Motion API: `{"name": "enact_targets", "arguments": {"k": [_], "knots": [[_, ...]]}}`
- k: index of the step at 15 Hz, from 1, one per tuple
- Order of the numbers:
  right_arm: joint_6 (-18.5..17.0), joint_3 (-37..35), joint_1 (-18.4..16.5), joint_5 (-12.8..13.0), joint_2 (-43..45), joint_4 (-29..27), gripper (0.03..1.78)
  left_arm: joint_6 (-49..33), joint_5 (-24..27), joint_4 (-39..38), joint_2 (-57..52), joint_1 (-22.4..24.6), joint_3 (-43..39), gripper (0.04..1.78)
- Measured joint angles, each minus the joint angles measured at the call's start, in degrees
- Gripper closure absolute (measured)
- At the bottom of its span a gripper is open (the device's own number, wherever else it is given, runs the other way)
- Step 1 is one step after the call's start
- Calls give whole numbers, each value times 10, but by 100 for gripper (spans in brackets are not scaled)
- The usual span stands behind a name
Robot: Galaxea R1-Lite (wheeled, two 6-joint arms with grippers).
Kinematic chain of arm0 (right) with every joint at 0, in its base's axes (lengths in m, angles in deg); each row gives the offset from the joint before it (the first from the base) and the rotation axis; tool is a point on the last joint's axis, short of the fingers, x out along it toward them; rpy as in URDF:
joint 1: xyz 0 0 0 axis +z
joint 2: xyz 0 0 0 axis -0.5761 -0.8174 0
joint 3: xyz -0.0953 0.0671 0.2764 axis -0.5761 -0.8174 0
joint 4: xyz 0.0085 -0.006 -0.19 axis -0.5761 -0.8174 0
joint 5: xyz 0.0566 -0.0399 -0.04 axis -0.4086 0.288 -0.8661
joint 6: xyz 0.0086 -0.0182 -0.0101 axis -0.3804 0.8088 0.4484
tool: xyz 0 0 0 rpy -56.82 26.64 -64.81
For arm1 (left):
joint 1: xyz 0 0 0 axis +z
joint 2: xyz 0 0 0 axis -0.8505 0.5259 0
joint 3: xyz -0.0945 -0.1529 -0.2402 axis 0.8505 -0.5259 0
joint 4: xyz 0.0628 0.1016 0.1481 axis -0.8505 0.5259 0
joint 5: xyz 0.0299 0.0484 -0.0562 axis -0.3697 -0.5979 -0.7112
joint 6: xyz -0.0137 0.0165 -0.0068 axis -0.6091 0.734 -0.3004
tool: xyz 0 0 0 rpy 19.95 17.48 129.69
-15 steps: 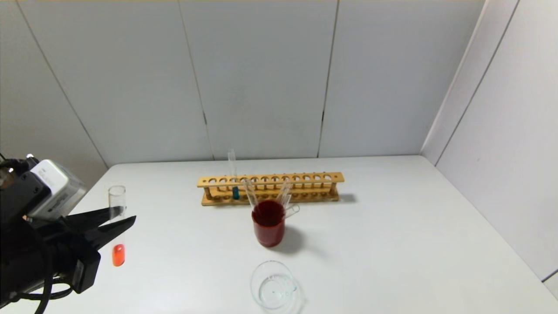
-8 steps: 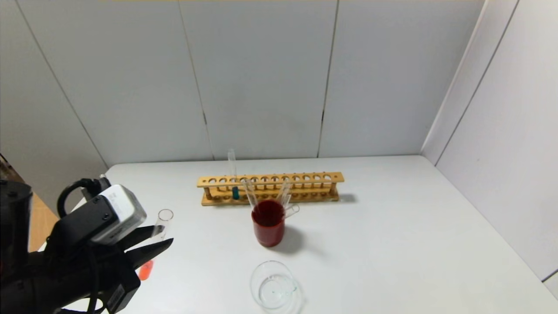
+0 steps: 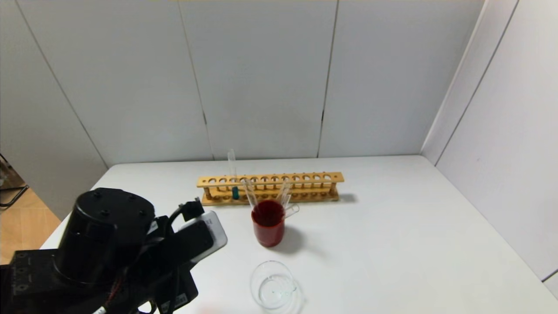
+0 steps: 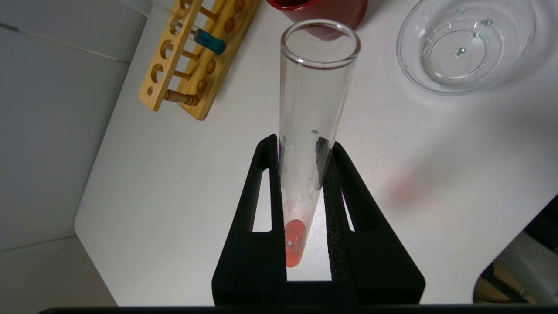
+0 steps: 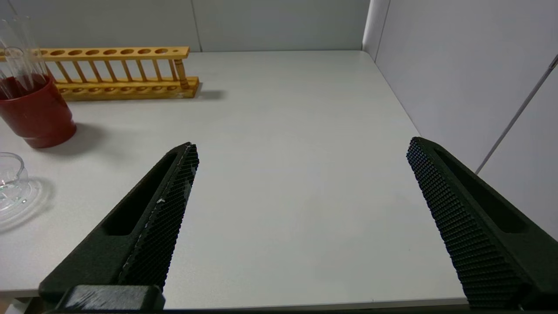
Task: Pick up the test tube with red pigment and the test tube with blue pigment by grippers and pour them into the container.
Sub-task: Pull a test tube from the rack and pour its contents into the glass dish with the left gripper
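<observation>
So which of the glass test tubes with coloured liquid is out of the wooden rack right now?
The test tube with red pigment: the left gripper is shut on it above the table. The test tube with blue pigment stands in the wooden rack.

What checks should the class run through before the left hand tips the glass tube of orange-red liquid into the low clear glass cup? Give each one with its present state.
1. Left hand shut on the slim glass test tube of orange-red liquid: ok.
2. Orange-red liquid sits at the tube's closed end: ok.
3. Tube mouth above the low clear glass cup: not ok, the mouth is beside the cup.
4. Cup upright on the white table: ok.
5. Glass test tube of teal-blue liquid waiting in the wooden rack: ok.
6. Right hand open, away from the cup: ok.
</observation>
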Motion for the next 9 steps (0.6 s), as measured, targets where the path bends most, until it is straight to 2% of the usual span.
{"name": "enact_targets", "arguments": {"k": [7,9], "knots": [[0,0,0,0,0,0,7,90,-144,-1,110,-76,37,151],[0,0,0,0,0,0,7,118,-165,-1,125,-91,40,151]]}}
